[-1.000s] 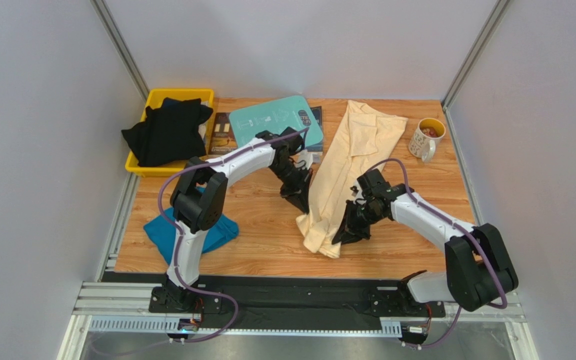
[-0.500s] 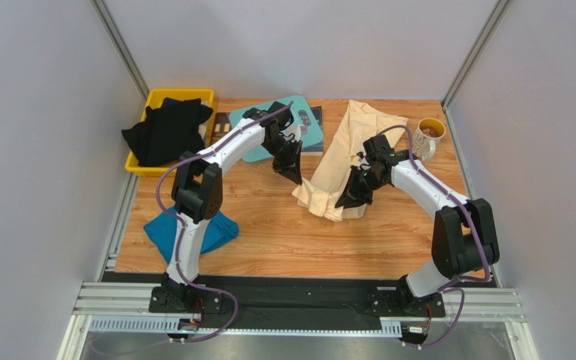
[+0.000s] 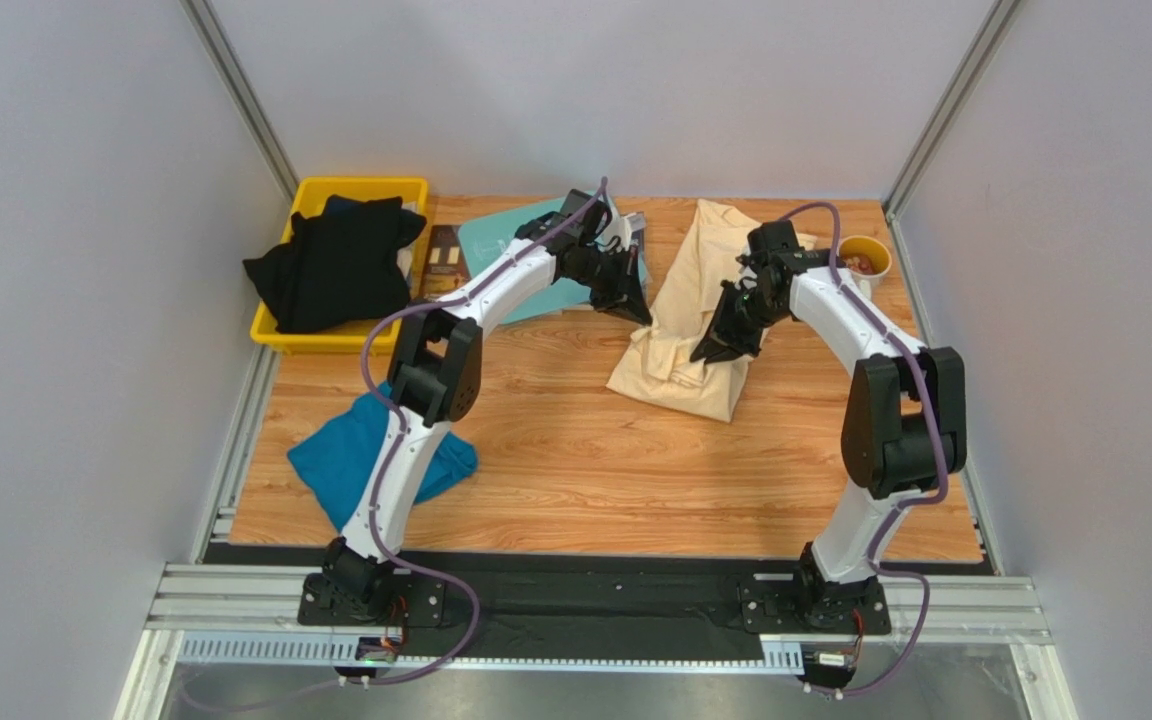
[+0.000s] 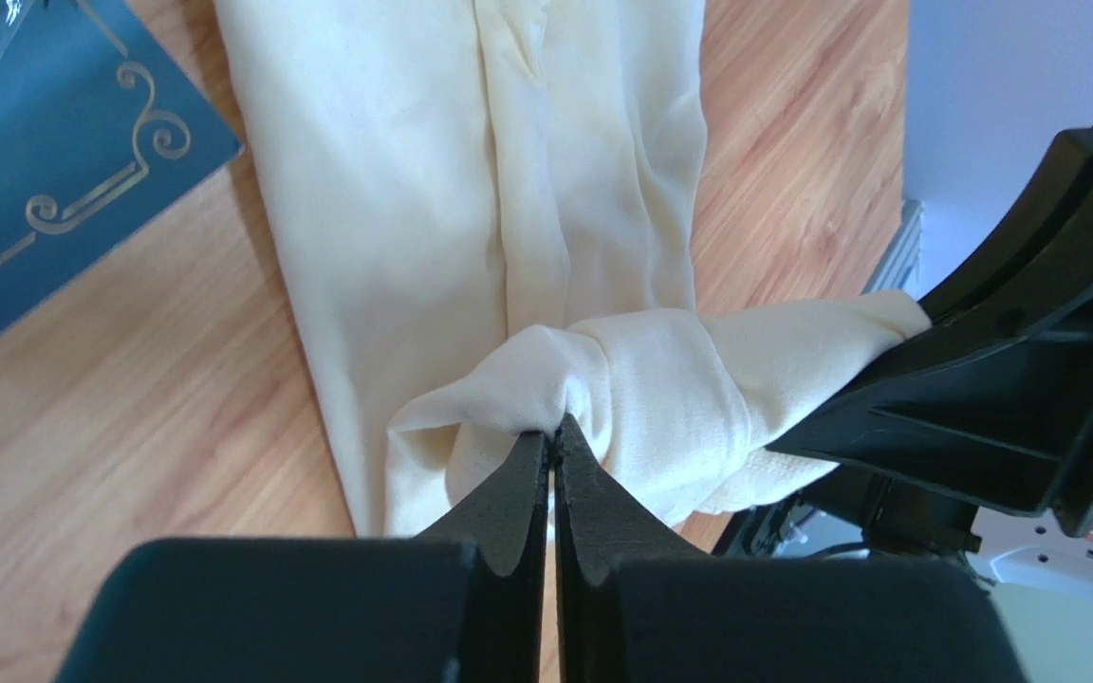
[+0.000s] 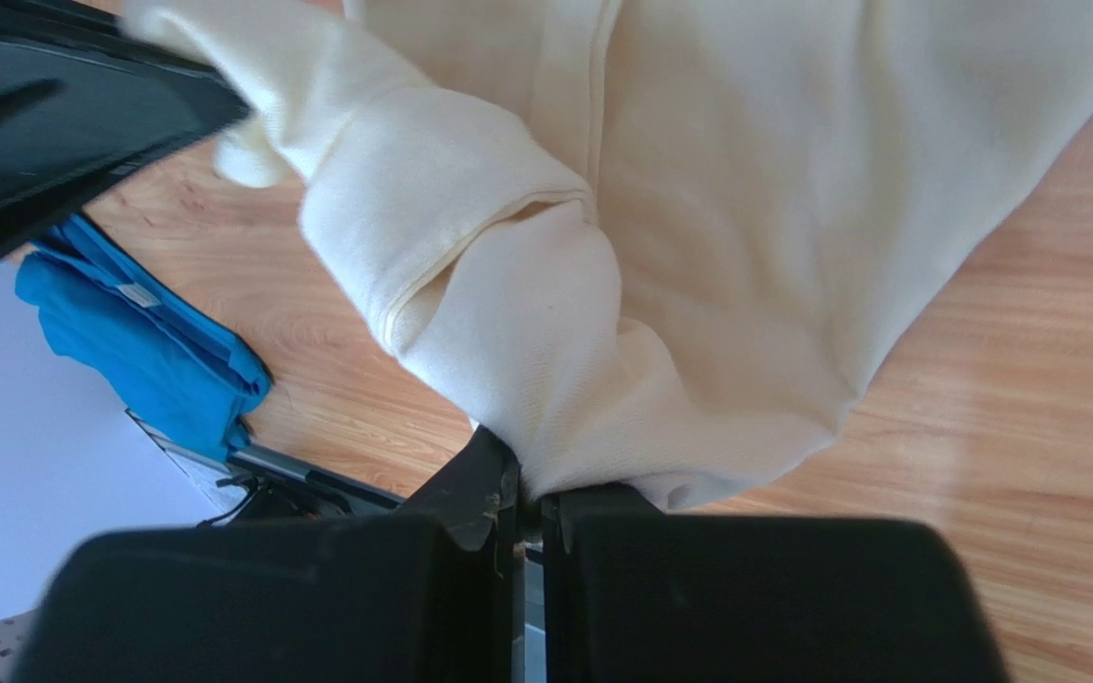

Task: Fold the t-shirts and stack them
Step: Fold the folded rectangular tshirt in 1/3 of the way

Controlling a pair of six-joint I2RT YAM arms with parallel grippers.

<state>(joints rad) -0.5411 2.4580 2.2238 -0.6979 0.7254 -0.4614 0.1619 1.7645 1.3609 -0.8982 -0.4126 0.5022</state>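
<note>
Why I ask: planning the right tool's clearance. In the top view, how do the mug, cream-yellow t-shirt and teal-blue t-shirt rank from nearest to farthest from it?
From the right tool:
1. The cream-yellow t-shirt: pinched in it, mid-table toward the far side.
2. The mug: far right corner.
3. The teal-blue t-shirt: near left edge.

cream shirt (image 3: 683, 348) sits far-middle on the surface (image 3: 567, 465), near end doubled back over itself. teal shirt (image 3: 339, 462) crumpled near-left, black shirts (image 3: 330, 266) heaped far-left
</note>
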